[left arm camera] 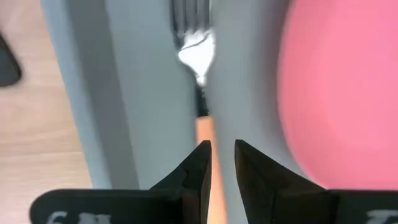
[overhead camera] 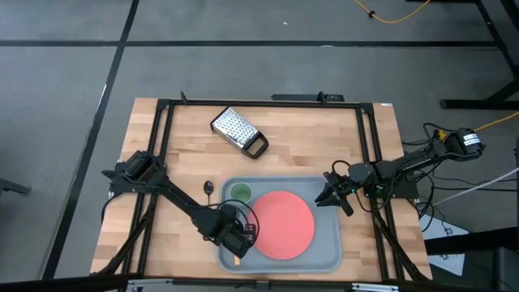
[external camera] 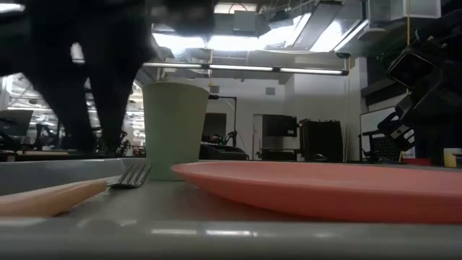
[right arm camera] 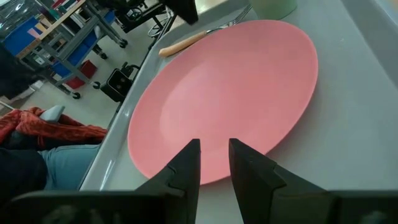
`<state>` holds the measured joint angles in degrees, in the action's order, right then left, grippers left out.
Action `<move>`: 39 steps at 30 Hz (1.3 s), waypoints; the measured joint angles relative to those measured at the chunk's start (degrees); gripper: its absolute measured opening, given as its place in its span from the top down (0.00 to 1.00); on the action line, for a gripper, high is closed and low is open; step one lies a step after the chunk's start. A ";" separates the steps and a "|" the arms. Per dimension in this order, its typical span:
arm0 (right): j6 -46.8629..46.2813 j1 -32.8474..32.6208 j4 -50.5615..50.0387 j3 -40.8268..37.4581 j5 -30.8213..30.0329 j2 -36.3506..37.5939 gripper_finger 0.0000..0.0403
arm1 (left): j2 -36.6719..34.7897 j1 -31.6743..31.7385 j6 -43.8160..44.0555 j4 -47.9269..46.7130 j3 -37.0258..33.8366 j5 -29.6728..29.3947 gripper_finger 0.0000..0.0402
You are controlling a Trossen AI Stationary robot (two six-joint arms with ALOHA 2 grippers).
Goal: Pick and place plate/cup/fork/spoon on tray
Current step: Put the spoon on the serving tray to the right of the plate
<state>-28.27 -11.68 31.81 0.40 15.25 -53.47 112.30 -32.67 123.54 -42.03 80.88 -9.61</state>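
The grey-blue tray [overhead camera: 324,243] holds the pink-red plate [overhead camera: 280,225], the green cup [overhead camera: 240,192] upright at its far left corner, and the orange-handled fork [external camera: 72,193] along its left side. The dark spoon [overhead camera: 208,188] lies on the table just left of the tray. My left gripper [overhead camera: 241,235] is over the tray's left side, part open and empty above the fork [left arm camera: 196,53]. My right gripper [overhead camera: 328,195] hangs part open and empty at the tray's far right corner, looking down on the plate [right arm camera: 230,93]. My left gripper has the fork's orange handle [left arm camera: 204,129] below its two fingers, near where the handle meets the metal neck. The fingers come from above, slanting. The fork lies along the tray floor, tines toward the cup, with its handle end [overhead camera: 236,259] sticking out toward the near edge.
A perforated metal grater [overhead camera: 239,131] with a black handle lies on the table's far side. Black frame rails [overhead camera: 158,146] run along the table's left, right and far edges. A person's legs and a red cloth [right arm camera: 37,143] show beyond the table.
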 joint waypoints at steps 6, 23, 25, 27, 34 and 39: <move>-0.91 0.00 -0.26 0.00 0.04 -0.02 0.78 | -6.59 -1.12 -7.21 -8.74 -0.02 -4.49 0.84; -1.62 0.02 0.05 0.00 -0.09 -0.02 0.78 | -11.20 -5.53 -16.66 -44.02 -0.03 -6.18 0.84; -1.64 0.02 0.49 0.00 -0.11 -0.02 0.78 | -13.05 -7.35 -15.68 -46.44 -0.49 -9.25 0.84; -1.66 0.02 0.93 0.00 -0.11 -0.02 0.78 | -15.47 -8.78 -13.44 -46.31 -2.09 -14.34 0.84; -1.66 0.04 3.93 -0.02 -0.13 0.00 0.78 | -21.49 -10.94 -0.61 -36.89 -15.61 -16.49 0.84; -1.66 0.02 4.36 0.00 -0.13 0.00 0.78 | -21.61 -8.99 -0.94 -25.63 -21.28 -16.46 0.84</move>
<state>-29.93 -11.66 36.18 0.40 15.11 -53.47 90.70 -41.65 122.61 -67.66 59.61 -26.06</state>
